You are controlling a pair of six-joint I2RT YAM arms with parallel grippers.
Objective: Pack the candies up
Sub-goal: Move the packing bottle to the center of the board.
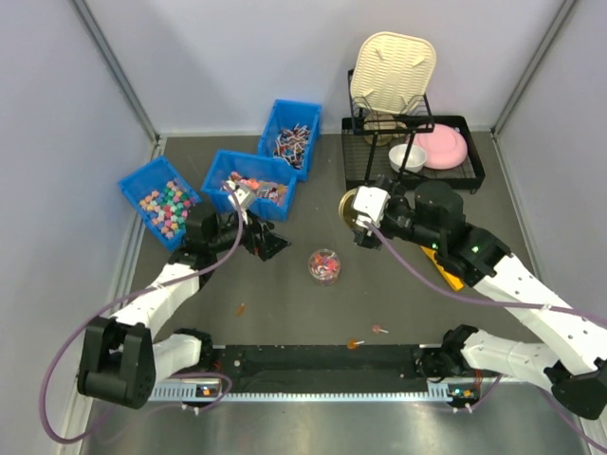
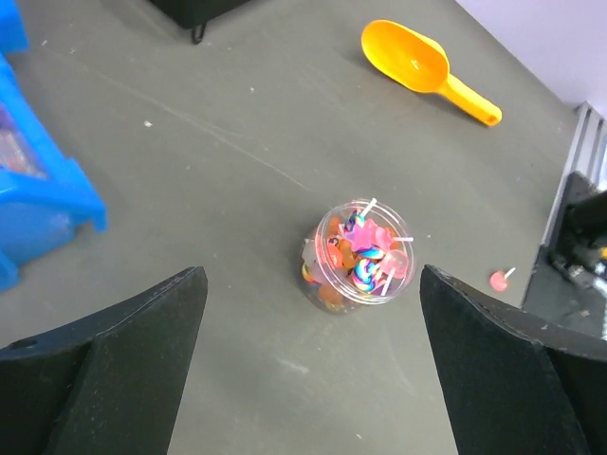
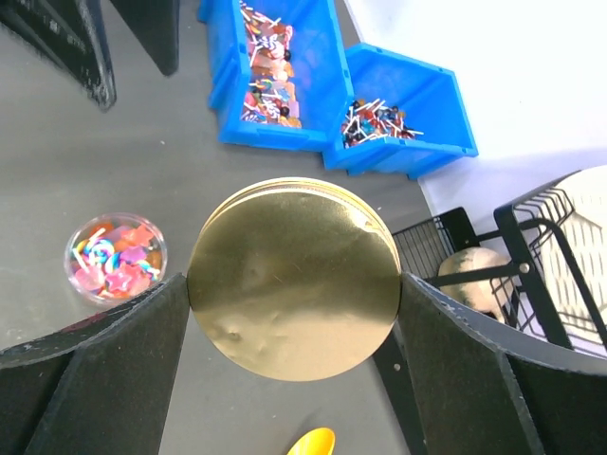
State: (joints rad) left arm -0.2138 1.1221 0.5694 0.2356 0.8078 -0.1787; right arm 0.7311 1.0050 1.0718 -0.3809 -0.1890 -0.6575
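A small clear jar (image 1: 323,265) stands open on the table, filled with candies (image 2: 358,254) in pink, orange and swirled colours. It also shows in the right wrist view (image 3: 116,258). More candies lie in the middle blue bin (image 1: 248,185). My left gripper (image 1: 268,245) is open and empty, just left of the jar; in its wrist view (image 2: 311,327) the jar sits ahead, between the fingers. My right gripper (image 1: 358,210) is spread wide around a round gold lid (image 3: 294,275), held in the air to the upper right of the jar.
A bin of pastel cubes (image 1: 161,201) and a bin of stick sweets (image 1: 291,133) flank the middle bin. A black dish rack (image 1: 413,152) stands back right. A yellow scoop (image 2: 427,68) lies right of the jar. Loose sweets (image 1: 379,330) lie near the front rail.
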